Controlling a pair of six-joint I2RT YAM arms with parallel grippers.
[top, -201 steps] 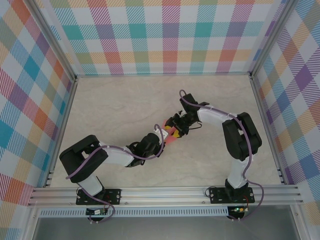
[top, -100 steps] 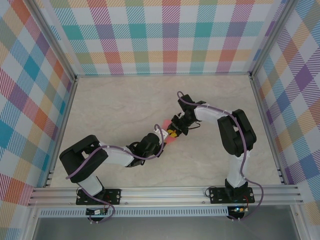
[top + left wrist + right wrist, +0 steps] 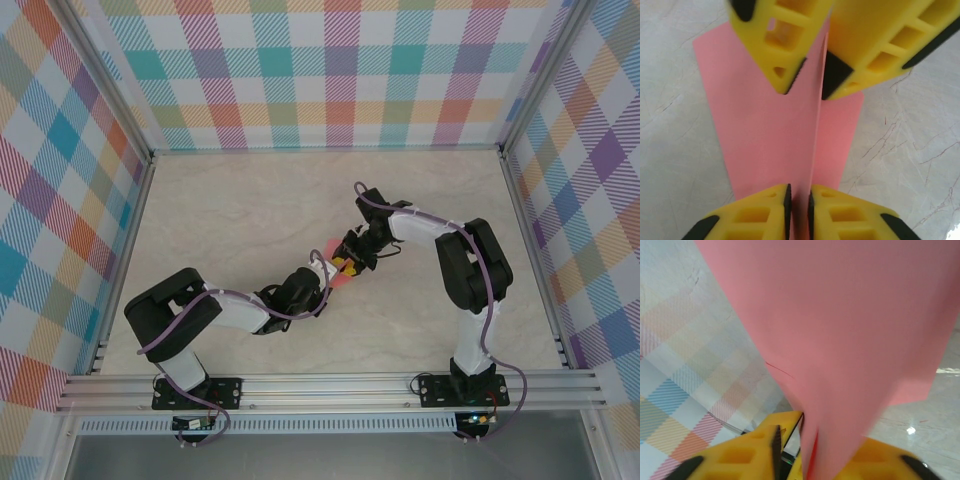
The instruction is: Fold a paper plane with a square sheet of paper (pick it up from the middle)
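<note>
**Top external view.** The paper plane (image 3: 338, 279) lies at the centre of the table (image 3: 230, 210). The left gripper (image 3: 325, 268) reaches it from the lower left and the right gripper (image 3: 345, 264) from the upper right. Their tips nearly meet over it.

**Left wrist view.** The paper plane (image 3: 760, 125) lies flat with its centre crease standing up as a fin, its long axis running from bottom to top of frame. At the bottom, the left gripper (image 3: 799, 195) has narrow fingers pinching that fin. At the top, the right gripper (image 3: 811, 82) straddles the same fin with its jaws partly apart; one pad is against the paper, the other stands off it.

**Right wrist view.** The paper plane (image 3: 840, 330) rises from between the right gripper (image 3: 790, 440) fingers at the bottom of frame. Any coming pinch likely depends on the fin lying in line with both gaps.
</note>
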